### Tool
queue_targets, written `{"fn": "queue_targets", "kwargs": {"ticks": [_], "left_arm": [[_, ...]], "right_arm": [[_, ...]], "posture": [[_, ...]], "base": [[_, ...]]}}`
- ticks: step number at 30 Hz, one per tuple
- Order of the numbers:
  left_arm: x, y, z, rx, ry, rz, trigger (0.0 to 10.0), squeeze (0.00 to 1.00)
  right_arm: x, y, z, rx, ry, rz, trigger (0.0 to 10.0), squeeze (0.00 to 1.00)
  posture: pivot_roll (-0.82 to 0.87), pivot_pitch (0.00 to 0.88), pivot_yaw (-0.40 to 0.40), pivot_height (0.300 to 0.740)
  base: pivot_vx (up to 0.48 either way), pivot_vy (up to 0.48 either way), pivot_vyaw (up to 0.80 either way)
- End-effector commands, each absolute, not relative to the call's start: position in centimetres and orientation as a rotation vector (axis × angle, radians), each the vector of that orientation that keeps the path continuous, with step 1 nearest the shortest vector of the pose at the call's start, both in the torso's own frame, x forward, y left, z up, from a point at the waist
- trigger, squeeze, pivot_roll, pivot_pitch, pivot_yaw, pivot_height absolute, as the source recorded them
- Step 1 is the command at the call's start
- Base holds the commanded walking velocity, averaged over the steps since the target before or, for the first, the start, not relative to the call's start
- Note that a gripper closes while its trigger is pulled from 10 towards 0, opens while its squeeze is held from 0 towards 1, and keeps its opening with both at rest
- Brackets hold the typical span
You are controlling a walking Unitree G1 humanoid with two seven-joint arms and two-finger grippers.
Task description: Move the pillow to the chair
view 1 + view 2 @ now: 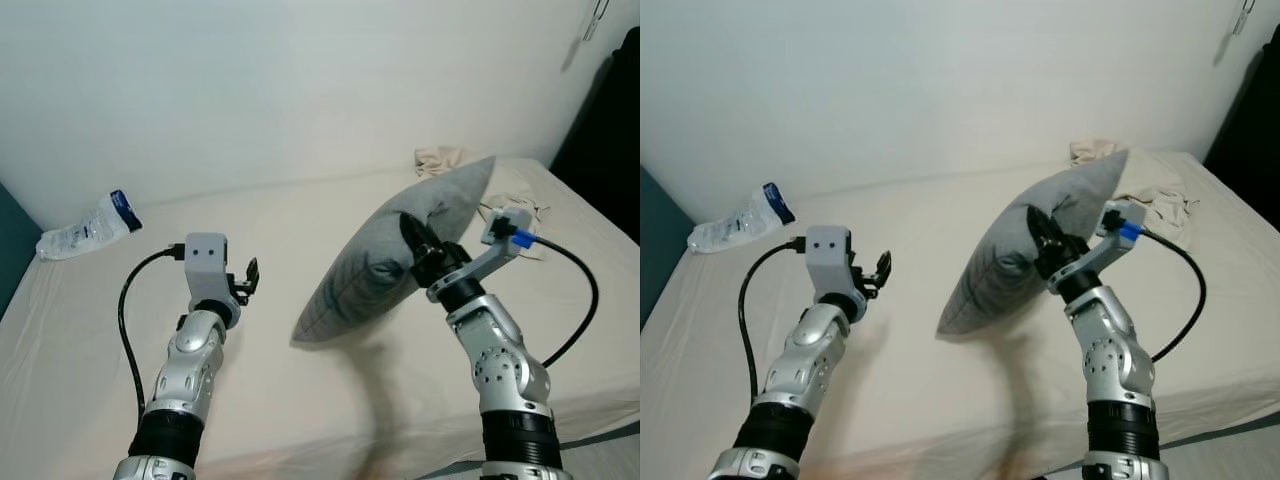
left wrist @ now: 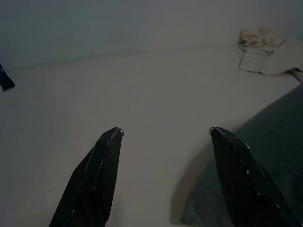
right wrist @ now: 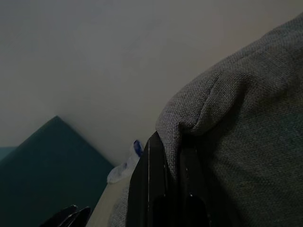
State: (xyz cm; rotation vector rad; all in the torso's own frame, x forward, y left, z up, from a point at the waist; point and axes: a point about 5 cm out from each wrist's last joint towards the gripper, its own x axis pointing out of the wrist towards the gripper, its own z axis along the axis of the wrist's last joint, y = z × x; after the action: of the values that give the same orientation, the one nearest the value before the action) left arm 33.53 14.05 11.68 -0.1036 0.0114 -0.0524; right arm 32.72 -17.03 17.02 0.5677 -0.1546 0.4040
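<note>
The grey pillow (image 1: pixel 395 255) is being pinched along its edge by the right gripper (image 1: pixel 412 238), jaws clamped tight on the fabric, so it's being held tilted up above the bed (image 1: pixel 300 400), low corner near the sheet. The left gripper (image 2: pixel 165 137) is being held out just beside it, jaws wide, nothing in them. Further back, a plastic bag (image 1: pixel 85 230) and a crumpled cloth (image 1: pixel 450 160) are lying by the wall.

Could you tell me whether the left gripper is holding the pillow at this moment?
No, the left gripper has its fingers spread apart above the bed, while the right gripper pinches the grey pillow.
</note>
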Motion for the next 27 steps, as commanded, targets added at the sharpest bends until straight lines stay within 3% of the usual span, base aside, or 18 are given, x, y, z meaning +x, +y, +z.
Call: {"fn": "queue_targets", "kwargs": {"ticks": [1, 27], "left_arm": [[33.2, 14.1, 10.5, -0.092, 0.06, -0.051, 10.0, 0.0], [31.4, 13.9, 8.9, -0.064, 0.11, -0.089, 10.0, 0.0]], "right_arm": [[32.7, -16.6, 18.0, 0.556, -0.207, 0.429, 10.0, 0.0], [32.3, -16.3, 14.9, 0.506, -0.111, 0.357, 10.0, 0.0]], "posture": [[-0.1, 0.069, 0.061, 0.74], [-0.08, 0.087, 0.074, 0.74]], "base": [[-0.304, 0.0, 0.0], [-0.314, 0.0, 0.0]]}}
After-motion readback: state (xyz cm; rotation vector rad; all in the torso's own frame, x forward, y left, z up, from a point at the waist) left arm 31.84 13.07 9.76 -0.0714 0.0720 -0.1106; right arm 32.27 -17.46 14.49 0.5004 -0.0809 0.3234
